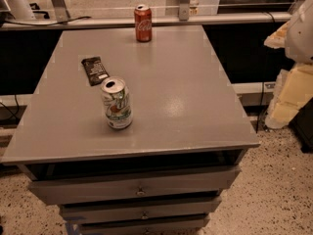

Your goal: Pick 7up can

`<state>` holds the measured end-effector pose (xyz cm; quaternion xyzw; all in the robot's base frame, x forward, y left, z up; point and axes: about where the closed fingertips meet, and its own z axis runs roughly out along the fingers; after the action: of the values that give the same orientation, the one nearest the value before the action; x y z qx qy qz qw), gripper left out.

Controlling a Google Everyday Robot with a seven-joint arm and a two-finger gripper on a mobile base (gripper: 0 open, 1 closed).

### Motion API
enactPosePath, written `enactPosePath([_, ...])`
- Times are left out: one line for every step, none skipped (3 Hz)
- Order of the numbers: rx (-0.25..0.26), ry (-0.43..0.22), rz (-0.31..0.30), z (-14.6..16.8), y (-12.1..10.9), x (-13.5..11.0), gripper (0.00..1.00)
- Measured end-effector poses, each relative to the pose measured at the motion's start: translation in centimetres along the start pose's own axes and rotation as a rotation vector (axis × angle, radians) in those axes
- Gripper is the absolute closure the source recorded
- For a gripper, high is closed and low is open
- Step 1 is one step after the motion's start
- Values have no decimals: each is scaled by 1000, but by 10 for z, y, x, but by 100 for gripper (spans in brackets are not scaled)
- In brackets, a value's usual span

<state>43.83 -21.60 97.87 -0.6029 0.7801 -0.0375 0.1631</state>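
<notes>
Standing upright on the grey table [195, 106] over speckled floor [286, 185] is the 7up can [116, 103] — end effector partly in view at the right.

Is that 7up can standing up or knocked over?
Upright: the 7up can stands on its base on the table, its silver top facing up. The gripper is partly in view at the right.

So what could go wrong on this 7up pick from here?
1. The open gripper is off to the right of the table, but its approach line is unknown. A sideways bump could tip the upright 7up can near the table's front edge.
2. The dark packet lies just behind the can, and a deep reach might snag it.
3. The red cola can at the far edge is a possible wrong target.
</notes>
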Motion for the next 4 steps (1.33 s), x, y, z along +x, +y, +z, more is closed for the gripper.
enactPosePath([0, 0, 0, 0, 0, 0, 0])
enactPosePath([-44, -87, 27, 24, 9, -13, 0])
enactPosePath([-144, -254, 104, 76, 34, -49, 0])
enactPosePath([-260, -445, 188, 126, 59, -102, 0])
